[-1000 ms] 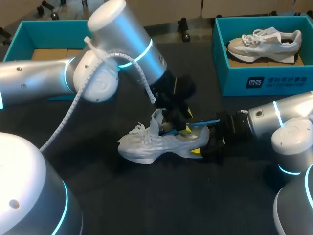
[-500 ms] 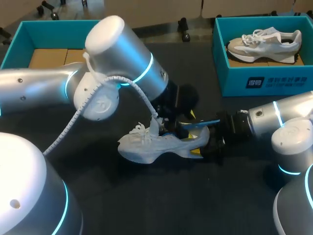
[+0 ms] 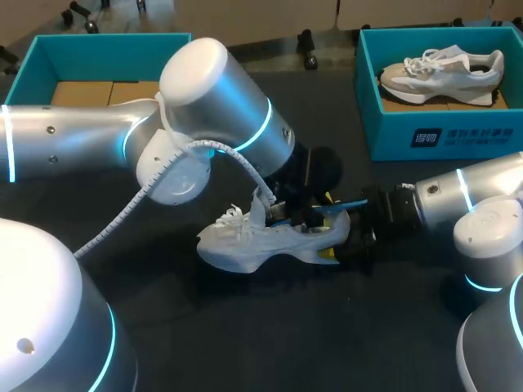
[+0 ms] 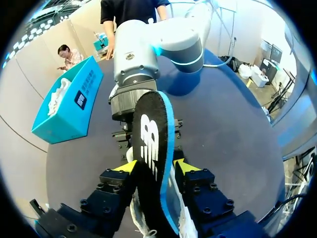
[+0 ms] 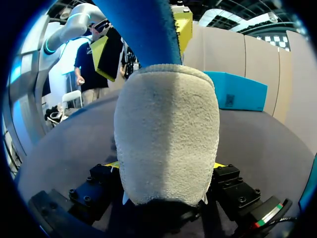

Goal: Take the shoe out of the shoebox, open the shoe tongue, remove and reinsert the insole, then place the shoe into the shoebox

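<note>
Your left fingers [image 4: 184, 166] are closing around the insole [image 4: 151, 144] at the shoe's [image 3: 253, 241] opening. Your right fingers [image 3: 328, 253] are clamped on the heel. The shoe sits on the surface [image 3: 245, 335].

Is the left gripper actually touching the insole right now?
Not gripping it yet. The left wrist view shows the left gripper with its two yellow-tipped fingers still closing in on opposite sides of the insole, which stands on edge between them.

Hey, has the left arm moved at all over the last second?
Yes. The left arm has swung rightward, toward the box on the right, while the white shoe it works on stayed put.
</note>
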Controlling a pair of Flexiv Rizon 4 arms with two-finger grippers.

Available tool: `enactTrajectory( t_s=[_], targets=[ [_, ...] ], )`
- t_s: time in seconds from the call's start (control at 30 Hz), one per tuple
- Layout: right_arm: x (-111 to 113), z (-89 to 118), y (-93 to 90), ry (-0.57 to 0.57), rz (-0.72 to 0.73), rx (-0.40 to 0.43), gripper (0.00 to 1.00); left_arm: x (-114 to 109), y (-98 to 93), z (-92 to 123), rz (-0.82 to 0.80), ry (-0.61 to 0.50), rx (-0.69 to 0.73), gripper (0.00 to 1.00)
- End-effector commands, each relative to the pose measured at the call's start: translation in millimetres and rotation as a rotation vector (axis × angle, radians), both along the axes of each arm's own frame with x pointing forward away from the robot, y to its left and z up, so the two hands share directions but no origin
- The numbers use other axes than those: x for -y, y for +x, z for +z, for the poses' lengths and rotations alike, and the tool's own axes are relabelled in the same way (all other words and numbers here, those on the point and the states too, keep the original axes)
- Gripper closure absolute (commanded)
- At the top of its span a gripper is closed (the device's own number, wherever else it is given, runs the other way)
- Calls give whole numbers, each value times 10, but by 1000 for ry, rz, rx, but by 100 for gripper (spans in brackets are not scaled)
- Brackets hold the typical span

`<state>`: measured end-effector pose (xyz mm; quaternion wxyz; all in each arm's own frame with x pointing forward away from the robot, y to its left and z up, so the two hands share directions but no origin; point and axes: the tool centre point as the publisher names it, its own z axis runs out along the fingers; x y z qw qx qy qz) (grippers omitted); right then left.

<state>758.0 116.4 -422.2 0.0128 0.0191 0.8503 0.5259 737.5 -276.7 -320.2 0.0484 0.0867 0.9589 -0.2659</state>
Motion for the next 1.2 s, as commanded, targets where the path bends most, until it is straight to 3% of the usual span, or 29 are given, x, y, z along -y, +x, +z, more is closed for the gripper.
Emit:
enactTrajectory(
  t_s=[0.03, 0.13, 0.37, 0.97, 1.2],
  targets=[
    [-15, -18, -1, -5, -1, -1, 100, 1, 25, -26, 8, 5, 4, 71],
    [-15, -18, -1, -5, -1, -1, 100, -14, 34, -31, 18, 8, 4, 100],
    [-15, -18, -1, -5, -1, -1, 100, -24, -16, 100, 65, 1, -24, 100],
    [-15, -18, -1, -5, -1, -1, 100, 137, -19, 805, 192, -25, -206, 100],
    [-15, -18, -1, -5, -1, -1, 100, 151, -31, 1106, 230, -101, -299, 100]
  ],
)
